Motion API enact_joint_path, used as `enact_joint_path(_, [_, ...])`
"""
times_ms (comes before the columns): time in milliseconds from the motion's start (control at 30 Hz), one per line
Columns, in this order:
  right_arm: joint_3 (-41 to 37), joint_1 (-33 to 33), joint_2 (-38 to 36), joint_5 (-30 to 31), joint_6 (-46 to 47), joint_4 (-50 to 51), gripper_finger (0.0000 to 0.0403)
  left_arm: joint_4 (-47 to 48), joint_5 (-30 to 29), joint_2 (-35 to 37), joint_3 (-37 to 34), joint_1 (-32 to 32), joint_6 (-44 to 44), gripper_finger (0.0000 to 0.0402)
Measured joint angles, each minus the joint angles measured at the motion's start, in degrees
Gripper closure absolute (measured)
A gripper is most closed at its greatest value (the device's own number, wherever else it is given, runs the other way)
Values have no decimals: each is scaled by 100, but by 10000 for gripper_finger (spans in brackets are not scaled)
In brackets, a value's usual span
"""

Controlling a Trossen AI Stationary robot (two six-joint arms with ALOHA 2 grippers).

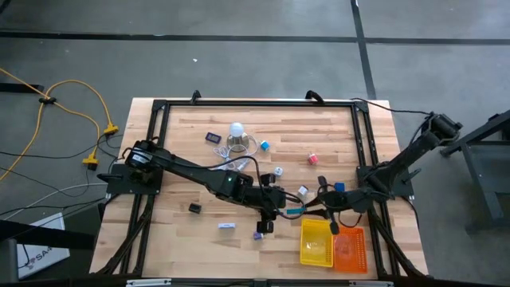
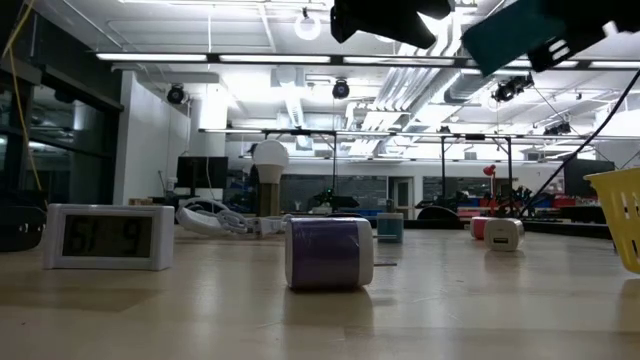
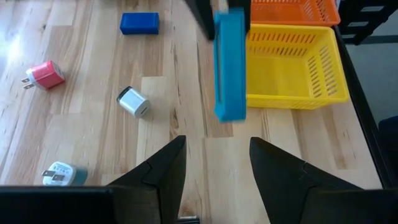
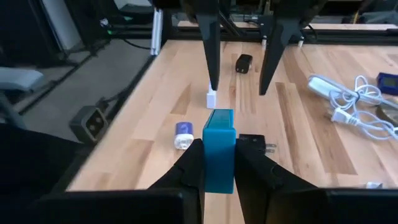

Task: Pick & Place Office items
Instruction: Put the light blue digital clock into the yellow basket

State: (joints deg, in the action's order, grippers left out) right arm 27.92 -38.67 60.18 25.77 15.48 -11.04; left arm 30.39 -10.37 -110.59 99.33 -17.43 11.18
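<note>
On the surface (image 1: 199,171), both arms meet near the front right, just beside the yellow tray (image 1: 316,243), with the orange tray (image 1: 349,249) next to it on the right.

The right gripper (image 4: 216,163) is pressed together on the teal stick (image 4: 218,149), pinching one end of it. The stick is held clear of the surface, its long axis running out from the right gripper toward the left arm, and the free end points at the left gripper (image 3: 214,163). That gripper is spread, its fingers standing apart and empty, with the stick (image 3: 229,65) ahead of it and not between them.

This looks like a handover just finished, or a release by the left arm. The yellow tray lies just beside the stick, on the near side of it, and the right arm, the one holding, is also the nearer to the trays. So the coming move likely turns on swinging the stick sideways over the yellow tray's rim, long axis kept along the tray so it drops in cleanly.

Other items lie apart: a blue block (image 3: 139,23), a pink cube (image 3: 45,74), a white cube (image 3: 133,102).
</note>
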Motion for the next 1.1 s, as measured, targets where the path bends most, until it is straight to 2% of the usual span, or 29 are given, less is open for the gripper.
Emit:
enact_joint_path(200, [0, -246, -529, -145, 538, 688, 353, -2, 2, 0, 0, 0, -1, 231])
enact_joint_path(467, [0, -274, -845, -1288, 1379, 1467, 353, -3, 4, 0, 0, 0, 129, 231])
enact_joint_path(700, [0, -271, -856, -2201, 1888, 1552, 353, -44, 3, 0, 0, 0, 270, 231])
enact_joint_path(900, [0, -261, -811, -2362, 2211, 1555, 353, -112, 2, 0, 0, 0, 280, 231])
enact_joint_path(1100, [0, -244, -430, -2485, 2250, 1424, 353, -114, 2, 0, 0, 0, 280, 231])
